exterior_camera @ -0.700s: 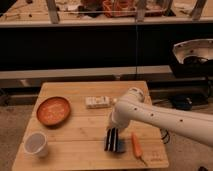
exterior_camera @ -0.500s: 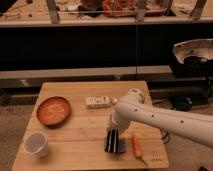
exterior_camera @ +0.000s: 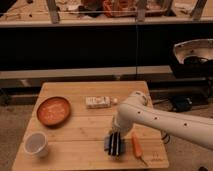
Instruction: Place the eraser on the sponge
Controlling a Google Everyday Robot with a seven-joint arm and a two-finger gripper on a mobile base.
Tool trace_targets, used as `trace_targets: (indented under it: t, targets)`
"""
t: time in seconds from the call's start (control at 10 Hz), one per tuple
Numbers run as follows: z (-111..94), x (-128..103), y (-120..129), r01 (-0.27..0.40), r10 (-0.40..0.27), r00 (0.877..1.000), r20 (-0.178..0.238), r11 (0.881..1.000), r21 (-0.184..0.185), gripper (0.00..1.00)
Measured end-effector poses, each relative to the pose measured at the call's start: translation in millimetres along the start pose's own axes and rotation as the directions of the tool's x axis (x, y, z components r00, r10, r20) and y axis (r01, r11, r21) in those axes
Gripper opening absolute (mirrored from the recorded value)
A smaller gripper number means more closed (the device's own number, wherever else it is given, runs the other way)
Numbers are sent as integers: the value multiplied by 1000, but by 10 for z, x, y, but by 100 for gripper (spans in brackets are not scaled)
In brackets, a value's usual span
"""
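My gripper [exterior_camera: 115, 144] points down at the wooden table [exterior_camera: 75, 135], near its front edge and right of the middle. A small dark bluish shape [exterior_camera: 107, 144] shows at the gripper's left side. It may be the sponge, and the gripper covers most of it. A white bottle with a cap lies flat at the table's middle back, well apart from the gripper. Just right of the gripper lies an orange tapered stick [exterior_camera: 136, 145].
An orange plate [exterior_camera: 53, 110] sits at the table's left. A white cup [exterior_camera: 36, 144] stands at the front left corner. My white arm [exterior_camera: 165, 122] comes in from the right, over the table's right edge. A dark shelf unit runs behind the table.
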Motion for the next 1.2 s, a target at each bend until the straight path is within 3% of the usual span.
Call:
trace_targets:
  t: [1.2]
  targets:
    - [-3,-150,11,54,-54,998,9,998,-15,0]
